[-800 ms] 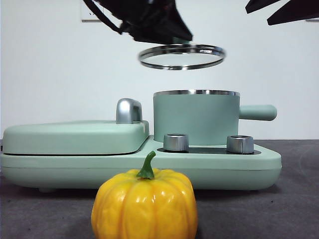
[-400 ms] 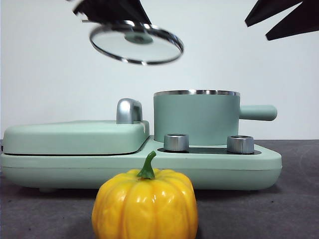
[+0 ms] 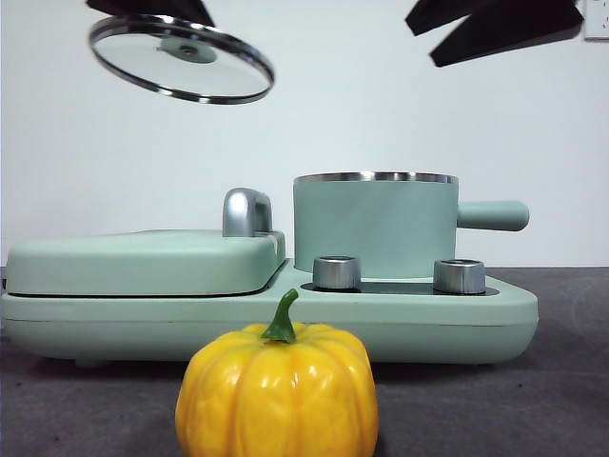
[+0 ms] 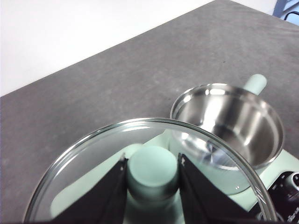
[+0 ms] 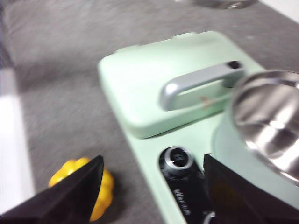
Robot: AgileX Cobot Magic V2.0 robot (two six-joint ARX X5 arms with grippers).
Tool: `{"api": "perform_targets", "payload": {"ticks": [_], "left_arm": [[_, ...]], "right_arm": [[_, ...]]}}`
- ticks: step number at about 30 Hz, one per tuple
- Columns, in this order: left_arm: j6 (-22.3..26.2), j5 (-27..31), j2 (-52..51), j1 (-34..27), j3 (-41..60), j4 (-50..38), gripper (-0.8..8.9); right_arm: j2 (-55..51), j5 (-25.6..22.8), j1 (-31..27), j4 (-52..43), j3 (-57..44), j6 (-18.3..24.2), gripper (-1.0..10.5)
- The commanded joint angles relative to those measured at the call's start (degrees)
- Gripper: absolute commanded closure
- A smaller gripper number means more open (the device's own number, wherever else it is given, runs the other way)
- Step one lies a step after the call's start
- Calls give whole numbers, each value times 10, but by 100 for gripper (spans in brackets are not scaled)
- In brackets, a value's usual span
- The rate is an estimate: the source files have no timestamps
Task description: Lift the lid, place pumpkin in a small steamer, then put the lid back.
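Observation:
The lid [image 3: 181,59], clear glass with a steel rim, hangs tilted high at the left, well clear of the small steamer [image 3: 374,226]. My left gripper [image 3: 152,8] is shut on its mint-green knob [image 4: 153,170], one jaw on each side. The steamer stands uncovered on the base, its steel inside [image 4: 229,126] bare. The pumpkin [image 3: 276,390] sits on the table in front of the base, near the camera. My right gripper [image 3: 495,24] hovers open high at the right; its wrist view shows the pumpkin [image 5: 65,171] partly behind one jaw.
A wide mint-green grill unit [image 3: 143,262] with a flat cover and a steel handle [image 3: 245,211] stands left of the steamer. Two steel knobs [image 3: 336,271] [image 3: 458,275] sit on the base's front. The steamer's side handle [image 3: 490,215] points right.
My left gripper has carried the lid up and to the left, away from above the steamer, and the lid now tilts. The right gripper has shifted left.

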State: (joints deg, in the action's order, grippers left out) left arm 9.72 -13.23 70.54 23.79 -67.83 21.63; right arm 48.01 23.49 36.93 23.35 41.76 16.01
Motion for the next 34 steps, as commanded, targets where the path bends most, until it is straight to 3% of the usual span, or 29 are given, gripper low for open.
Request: {"api": "perform_targets", "payload": {"ticks": [1,4,12,15,34], "left_arm": [[7,-1,-21,-11,11,-15,803],[7,-1,-40,-28,33,-24,803],[-2,-1,-51,-37,38,-45,803],[-2,-1,-50,-37,38,-49,803],[-3,-1,-50,-37,38,-49,803]], "right_arm": [[8,-21,40,5,11,44,608],[22,-41,75,11,11,57,607],[103,-42,144,9,11,57,605],[137,-42,160,4,11,57,538],[284,-40,185,-52,11,57,480]]}}
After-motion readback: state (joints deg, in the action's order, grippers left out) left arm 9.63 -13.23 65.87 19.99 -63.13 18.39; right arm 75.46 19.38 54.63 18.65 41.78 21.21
